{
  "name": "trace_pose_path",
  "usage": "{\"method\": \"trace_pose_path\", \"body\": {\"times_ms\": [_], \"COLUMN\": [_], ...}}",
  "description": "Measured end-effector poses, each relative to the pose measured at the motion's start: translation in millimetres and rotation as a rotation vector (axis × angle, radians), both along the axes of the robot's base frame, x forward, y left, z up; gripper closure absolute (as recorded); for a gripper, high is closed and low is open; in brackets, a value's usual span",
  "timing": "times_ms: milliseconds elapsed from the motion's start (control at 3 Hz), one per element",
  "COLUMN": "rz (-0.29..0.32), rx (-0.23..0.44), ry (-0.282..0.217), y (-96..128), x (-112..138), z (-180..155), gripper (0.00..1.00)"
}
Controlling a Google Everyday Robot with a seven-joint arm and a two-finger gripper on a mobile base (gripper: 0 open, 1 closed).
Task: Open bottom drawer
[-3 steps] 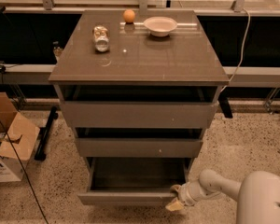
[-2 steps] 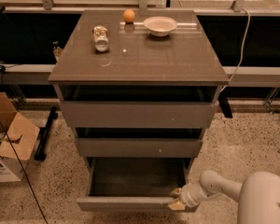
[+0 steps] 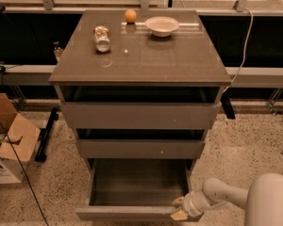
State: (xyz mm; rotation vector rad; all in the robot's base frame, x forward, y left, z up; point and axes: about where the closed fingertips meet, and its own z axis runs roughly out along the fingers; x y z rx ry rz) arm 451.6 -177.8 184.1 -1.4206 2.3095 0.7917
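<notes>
The bottom drawer [image 3: 132, 213] is the lowest of three grey-brown drawers and stands pulled out toward me, showing its plain grey box interior [image 3: 139, 182]. Its slim front panel runs along the lower edge of the view. My gripper [image 3: 180, 210] is at the right end of that front panel, at its top edge, on a white arm that comes in from the lower right. The middle drawer front [image 3: 140, 149] with a small white speck and the tall top drawer front [image 3: 139, 115] sit above it.
On the cabinet top [image 3: 141, 55] lie a tipped can [image 3: 102, 37], an orange [image 3: 130, 16] and a white bowl [image 3: 162, 25]. An open cardboard box [image 3: 7, 140] stands on the speckled floor at the left. A black bar [image 3: 46, 133] lies next to the cabinet.
The bottom drawer has slid further out toward me, and my gripper has moved with its front panel, down and toward me.
</notes>
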Motion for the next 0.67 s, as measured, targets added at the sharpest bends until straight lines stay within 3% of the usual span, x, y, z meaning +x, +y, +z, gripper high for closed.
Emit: {"method": "trace_pose_path", "body": {"times_ms": [333, 667], "rz": [-0.038, -0.038], "rx": [0.0, 0.0], "ry": [0.059, 0.059], "y": [-2.1, -2.1], "x": [-28.3, -28.3], "z": [-0.3, -0.3], "gripper": [0.28, 0.0]}}
